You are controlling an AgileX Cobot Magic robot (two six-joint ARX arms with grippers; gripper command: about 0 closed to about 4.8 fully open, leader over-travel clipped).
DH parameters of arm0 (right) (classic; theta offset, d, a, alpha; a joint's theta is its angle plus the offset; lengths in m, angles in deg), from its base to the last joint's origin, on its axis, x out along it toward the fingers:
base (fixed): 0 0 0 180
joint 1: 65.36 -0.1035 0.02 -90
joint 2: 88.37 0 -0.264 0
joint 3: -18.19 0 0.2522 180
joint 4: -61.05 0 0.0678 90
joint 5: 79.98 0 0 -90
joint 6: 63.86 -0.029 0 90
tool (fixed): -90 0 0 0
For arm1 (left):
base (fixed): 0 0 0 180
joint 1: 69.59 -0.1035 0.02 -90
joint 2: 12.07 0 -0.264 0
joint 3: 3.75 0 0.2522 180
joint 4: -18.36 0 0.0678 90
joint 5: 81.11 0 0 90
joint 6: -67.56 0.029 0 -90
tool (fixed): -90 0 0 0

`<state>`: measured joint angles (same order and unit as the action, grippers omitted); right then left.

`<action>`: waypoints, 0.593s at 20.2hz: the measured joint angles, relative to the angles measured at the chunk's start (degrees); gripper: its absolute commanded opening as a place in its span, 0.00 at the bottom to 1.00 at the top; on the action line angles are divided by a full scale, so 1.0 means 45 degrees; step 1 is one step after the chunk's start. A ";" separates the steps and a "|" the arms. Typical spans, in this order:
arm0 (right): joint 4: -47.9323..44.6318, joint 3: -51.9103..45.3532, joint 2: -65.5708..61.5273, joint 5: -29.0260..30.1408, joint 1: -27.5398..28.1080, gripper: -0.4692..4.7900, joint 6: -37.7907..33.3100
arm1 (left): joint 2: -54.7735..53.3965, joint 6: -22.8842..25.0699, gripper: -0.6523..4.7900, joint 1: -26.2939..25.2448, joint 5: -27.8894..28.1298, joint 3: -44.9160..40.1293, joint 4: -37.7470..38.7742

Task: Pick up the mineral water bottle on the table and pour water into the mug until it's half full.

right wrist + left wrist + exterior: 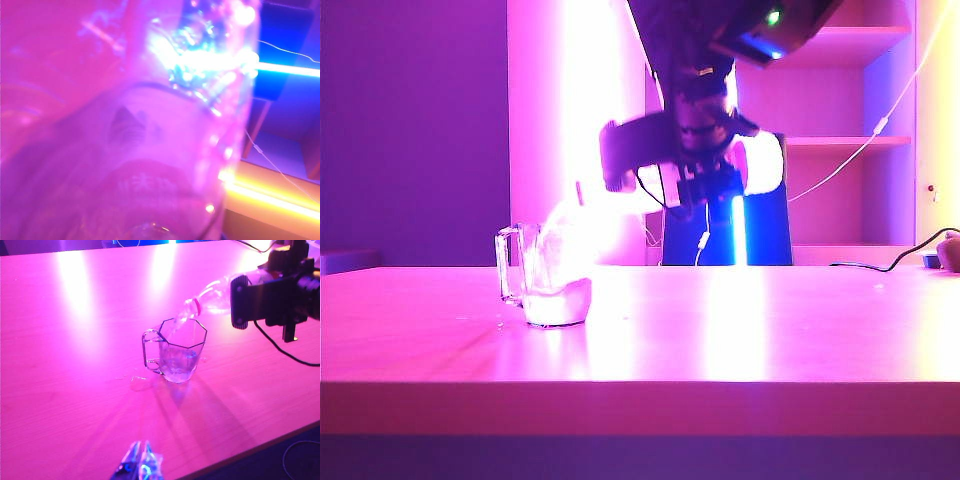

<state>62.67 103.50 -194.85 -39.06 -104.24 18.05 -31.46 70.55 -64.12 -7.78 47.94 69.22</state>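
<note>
At the near edge of the desk (75,390), seen from the left wrist view, the left gripper (139,465) shows only as two pale fingertips lying close together above the surface, well short of the mug, and whether they are pressed shut I cannot tell; nothing lies between them; farther in, about the middle of the desk, the mug (178,356) stands upright, its squarish handle turned away from the bottle, with a shallow layer of water (558,300) bright in its bottom and a few small drops on the wood just beside its base; above and beyond the mug the mineral water bottle (212,292) is tipped almost level, its neck sloping down so that the mouth hangs just over the mug's far rim, and a thin stream runs from it into the glass; the right gripper (705,185), a dark block on an arm reaching down from above, is clamped around the bottle's body, which fills the right wrist view with its label's dark triangle (127,125) and pale characters; behind the desk's far edge stand shelves (850,140) and glowing light strips.
</note>
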 measured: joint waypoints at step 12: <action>-0.0078 0.0019 0.0121 -0.0471 -0.0151 0.57 0.0010 | 0.0010 0.0000 0.11 0.0000 0.0000 0.0000 -0.0005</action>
<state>62.32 103.58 -194.30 -41.18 -104.91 18.10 -31.42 70.55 -64.12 -7.78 47.94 69.20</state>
